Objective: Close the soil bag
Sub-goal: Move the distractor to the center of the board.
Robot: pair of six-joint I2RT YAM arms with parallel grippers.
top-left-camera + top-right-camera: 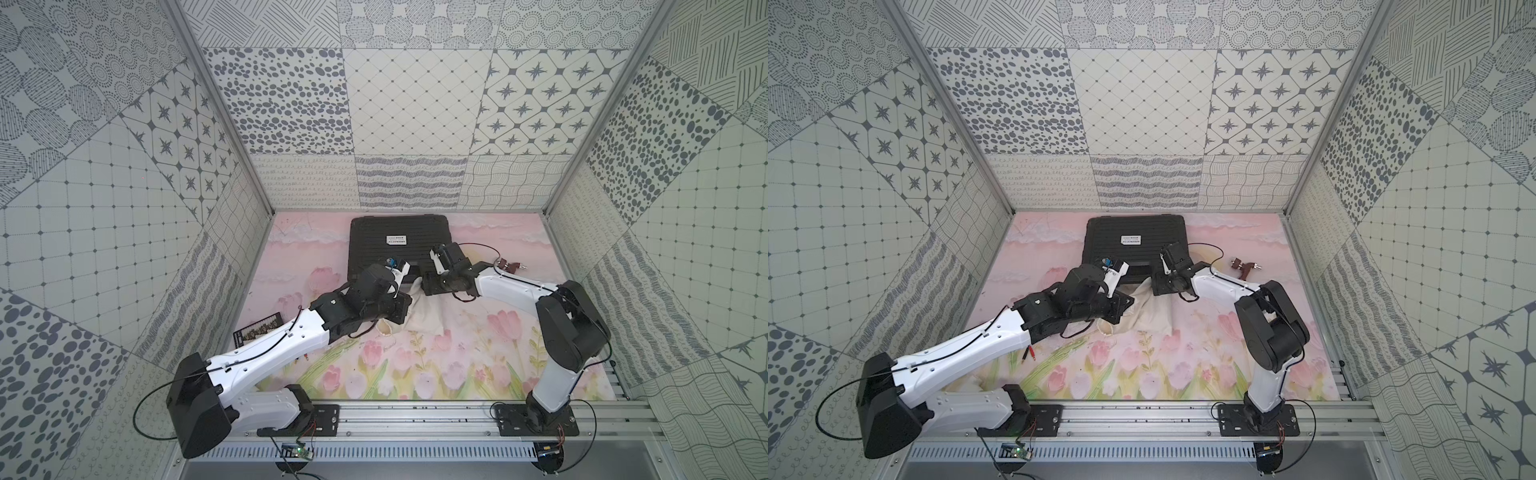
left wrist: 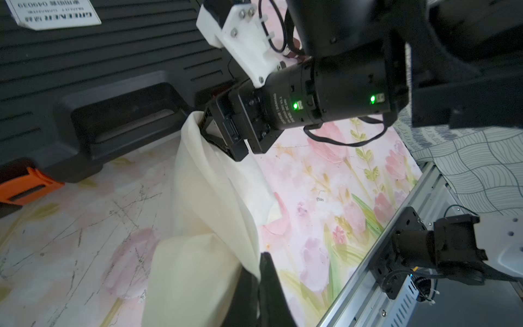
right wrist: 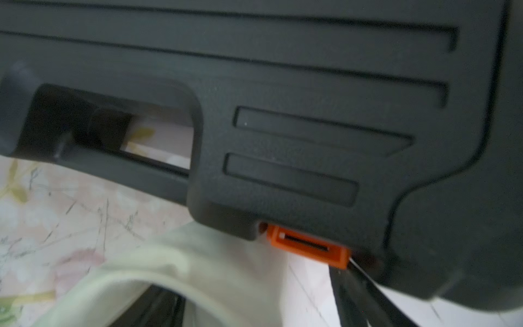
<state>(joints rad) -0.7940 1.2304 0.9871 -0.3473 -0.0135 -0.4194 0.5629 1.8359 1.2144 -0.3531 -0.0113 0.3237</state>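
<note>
Left hand [image 2: 256, 273] clamped on soil bag [image 2: 215, 198]; right hand [image 2: 219, 138] apart; black case [image 2: 113, 70] just beside bag

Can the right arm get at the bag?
Probably yes. The right gripper sits at the lifted edge of the bag, jaws open astride the cloth, with the black case right against them. The left gripper pinches another part of it.

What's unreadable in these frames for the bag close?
- Drawstring cord: too thin to pick out on the soil bag in any view.
- Bag mouth: mostly under the left arm in both top views.
- left gripper: hidden below its own wrist in both top views.
- Bag hem by the right gripper: blurred in the right wrist view.
- Bag contents: hidden by cloth everywhere.
</note>
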